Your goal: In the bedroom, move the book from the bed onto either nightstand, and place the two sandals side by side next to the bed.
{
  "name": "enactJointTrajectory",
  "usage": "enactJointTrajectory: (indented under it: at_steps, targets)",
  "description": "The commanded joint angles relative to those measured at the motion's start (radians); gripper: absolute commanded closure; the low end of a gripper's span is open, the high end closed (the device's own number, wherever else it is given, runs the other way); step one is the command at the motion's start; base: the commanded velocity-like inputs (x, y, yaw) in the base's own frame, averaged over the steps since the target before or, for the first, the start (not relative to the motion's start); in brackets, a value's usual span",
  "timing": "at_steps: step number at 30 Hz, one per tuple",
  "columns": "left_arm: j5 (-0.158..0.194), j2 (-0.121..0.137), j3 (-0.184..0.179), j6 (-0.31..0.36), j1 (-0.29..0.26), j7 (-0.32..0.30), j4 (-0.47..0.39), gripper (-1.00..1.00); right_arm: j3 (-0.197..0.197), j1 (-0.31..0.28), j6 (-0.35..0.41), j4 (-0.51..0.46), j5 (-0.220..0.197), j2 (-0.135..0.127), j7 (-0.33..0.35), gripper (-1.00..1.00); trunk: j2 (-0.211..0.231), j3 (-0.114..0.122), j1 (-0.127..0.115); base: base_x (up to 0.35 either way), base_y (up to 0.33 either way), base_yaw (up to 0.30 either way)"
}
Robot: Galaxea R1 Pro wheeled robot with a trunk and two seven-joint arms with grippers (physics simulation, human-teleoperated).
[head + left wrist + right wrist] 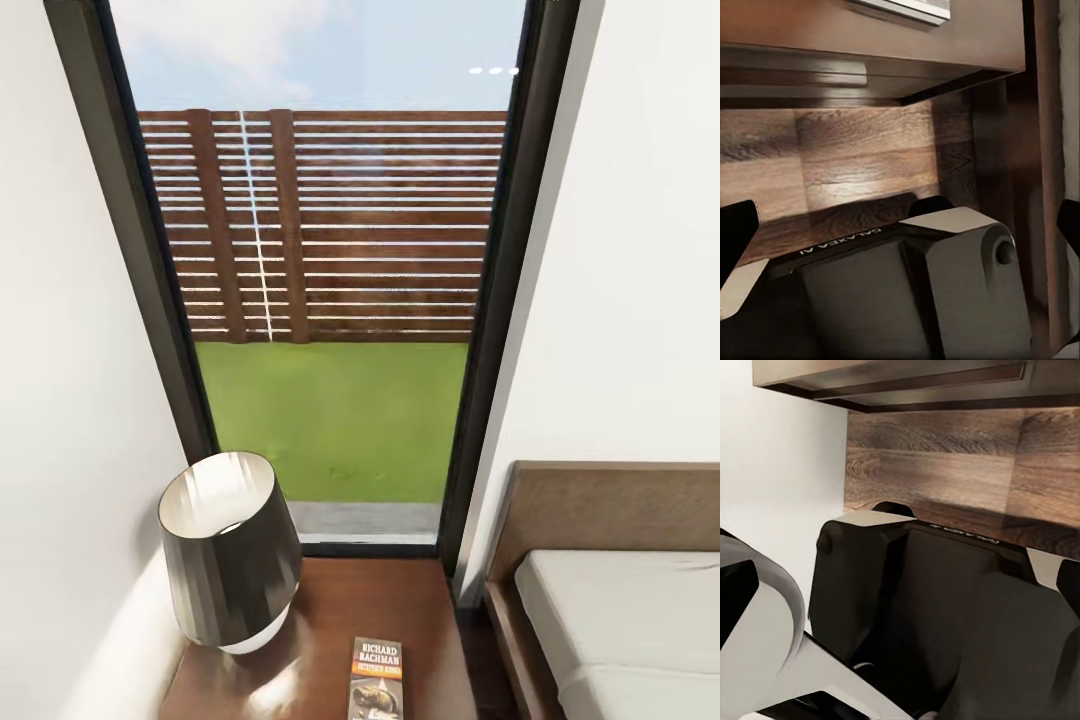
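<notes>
From the head, the book point(376, 680) lay flat on the nightstand point(330, 610), at four o'clock from the lamp point(228, 560) and left of the bed point(620, 630); that half looked done (sandals remained). Toward the left wrist, floor point(847, 165) spread below the nightstand edge. Toward the right wrist, floor met wall point(780, 472). Both grippers were open and empty.

The nightstand point(330, 620) (glossy dark brown) carries the book point(376, 680) and a lamp point(230, 550); the bed point(630, 620) stands beside it.
</notes>
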Motion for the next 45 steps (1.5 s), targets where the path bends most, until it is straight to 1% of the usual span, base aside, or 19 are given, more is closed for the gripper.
enactJointTrajectory:
  at_steps: [1,18,19,21,24,26,28,32,34,45]
  targets:
    - [0.009,0.0,-0.002,0.0,-0.001,-0.003,0.002,-1.0,0.009,-0.002,-0.005,0.004,-0.009,0.0,0.004,-1.0,-0.001,-0.001,0.0,0.0,0.0,0.0]
    - [0.009,0.0,-0.001,0.0,-0.001,0.002,0.003,-1.0,0.009,-0.002,-0.004,0.003,-0.01,0.001,0.002,-1.0,-0.001,-0.001,0.0,0.0,0.0,0.0]
    - [0.009,0.0,-0.001,0.0,-0.001,0.007,0.003,-1.0,0.009,-0.002,-0.004,0.002,-0.01,0.002,0.002,-1.0,-0.001,-0.001,0.0,0.0,0.0,0.0]
    - [0.01,0.0,0.0,0.0,-0.001,0.052,0.003,-1.0,0.01,-0.001,-0.005,0.002,-0.009,0.008,0.003,-1.0,-0.001,-0.001,0.0,0.0,0.0,0.0]
    - [0.01,-0.002,0.0,0.0,-0.001,0.142,0.003,-1.0,0.01,-0.001,-0.005,0.002,-0.008,0.013,0.002,-1.0,-0.001,-0.001,0.0,0.0,0.0,0.0]
    - [0.011,-0.003,0.0,0.0,-0.001,0.176,0.003,-1.0,0.01,-0.001,-0.005,0.002,-0.008,0.015,0.003,-1.0,-0.001,-0.001,0.0,0.0,0.0,0.0]
    - [0.011,-0.002,0.0,0.001,-0.001,0.202,0.003,-1.0,0.01,-0.001,-0.005,0.002,-0.009,0.025,0.003,-1.0,-0.001,-0.001,0.0,0.0,0.0,0.0]
    - [0.012,-0.001,0.0,0.001,-0.001,0.216,0.004,-1.0,0.009,-0.001,-0.005,0.002,-0.008,0.039,0.003,-1.0,-0.001,-0.001,0.0,0.0,0.0,0.0]
    - [0.011,-0.001,0.0,0.001,-0.001,0.218,0.003,-1.0,0.009,-0.001,-0.005,0.002,-0.008,0.042,0.003,-1.0,-0.001,-0.001,0.0,0.0,0.0,0.0]
    - [0.011,-0.001,0.0,0.001,-0.001,0.22,0.003,-1.0,0.009,-0.001,-0.004,0.002,-0.008,0.045,0.003,-1.0,-0.001,-0.001,0.0,0.0,0.0,0.0]
